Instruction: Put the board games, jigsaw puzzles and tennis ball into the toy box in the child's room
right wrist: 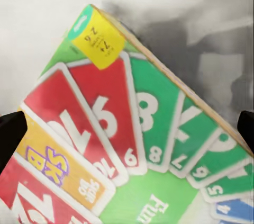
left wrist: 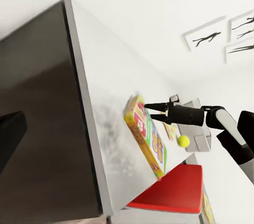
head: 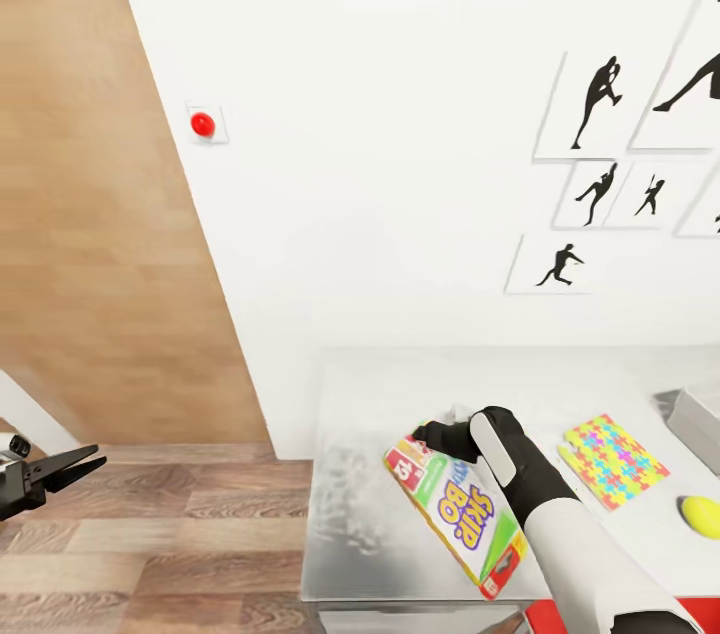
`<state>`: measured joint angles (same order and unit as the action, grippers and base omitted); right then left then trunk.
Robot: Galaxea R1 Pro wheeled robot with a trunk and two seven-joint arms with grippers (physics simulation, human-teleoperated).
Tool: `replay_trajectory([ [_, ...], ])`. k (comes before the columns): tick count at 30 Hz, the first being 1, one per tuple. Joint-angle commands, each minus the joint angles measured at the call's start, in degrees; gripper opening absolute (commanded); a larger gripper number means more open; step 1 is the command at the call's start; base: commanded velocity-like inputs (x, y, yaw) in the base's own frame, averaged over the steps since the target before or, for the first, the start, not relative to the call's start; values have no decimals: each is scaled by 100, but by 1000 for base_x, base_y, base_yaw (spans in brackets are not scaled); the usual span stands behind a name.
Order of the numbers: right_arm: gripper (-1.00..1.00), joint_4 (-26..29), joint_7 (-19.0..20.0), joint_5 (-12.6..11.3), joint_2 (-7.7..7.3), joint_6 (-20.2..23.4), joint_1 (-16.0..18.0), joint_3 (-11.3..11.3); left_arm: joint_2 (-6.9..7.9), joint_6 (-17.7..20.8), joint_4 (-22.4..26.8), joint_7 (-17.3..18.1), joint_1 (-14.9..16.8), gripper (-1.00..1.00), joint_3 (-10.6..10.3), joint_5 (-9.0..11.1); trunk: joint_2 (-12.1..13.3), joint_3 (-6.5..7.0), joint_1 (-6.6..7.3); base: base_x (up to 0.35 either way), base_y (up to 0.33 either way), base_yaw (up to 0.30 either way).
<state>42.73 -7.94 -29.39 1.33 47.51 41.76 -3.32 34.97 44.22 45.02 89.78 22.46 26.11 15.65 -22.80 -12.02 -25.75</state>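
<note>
Toy box (head: pixel 700 426) cut off at head view's right edge. Right gripper (head: pixel 436 435) tips in view over Skip-Bo box (head: pixel 458 512).

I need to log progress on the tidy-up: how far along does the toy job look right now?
Nothing can be confirmed as done: just a corner of the toy box shows, its inside out of sight. In hand: the right hand is at the Skip-Bo game, which still lies on the table; the grip itself is not clear. Left: a jigsaw puzzle and the tennis ball lie on the table. The left hand hangs open, empty.
</note>
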Motion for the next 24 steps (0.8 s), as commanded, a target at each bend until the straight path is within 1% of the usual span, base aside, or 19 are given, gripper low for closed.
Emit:
replay_trajectory([
  [1, 100, 8, -57, -67, -1, 18, 4, -11, 1, 61, -3, 22, 4, 100, -1, -1, -12, -12, -4, -15, 203, 0],
  [8, 100, 2, -58, -67, -11, 21, 0, -11, 1, 61, -4, 22, 4, 100, -1, -1, -12, -12, -4, -48, 58, 0],
  [11, 100, 0, -59, -72, -75, 21, -1, -16, 1, 61, -5, 22, 4, 100, -1, -1, -12, -12, -4, -57, -1, 0],
  [17, 100, -1, -52, -76, -151, 24, 1, -19, 1, 61, -3, 22, 4, 100, -1, 0, -12, -12, -4, -23, -116, 0],
  [24, 100, -5, -50, -78, -166, 33, -1, -24, 1, 61, -3, 22, 4, 100, -1, 0, -12, -12, -4, -15, -45, 0],
])
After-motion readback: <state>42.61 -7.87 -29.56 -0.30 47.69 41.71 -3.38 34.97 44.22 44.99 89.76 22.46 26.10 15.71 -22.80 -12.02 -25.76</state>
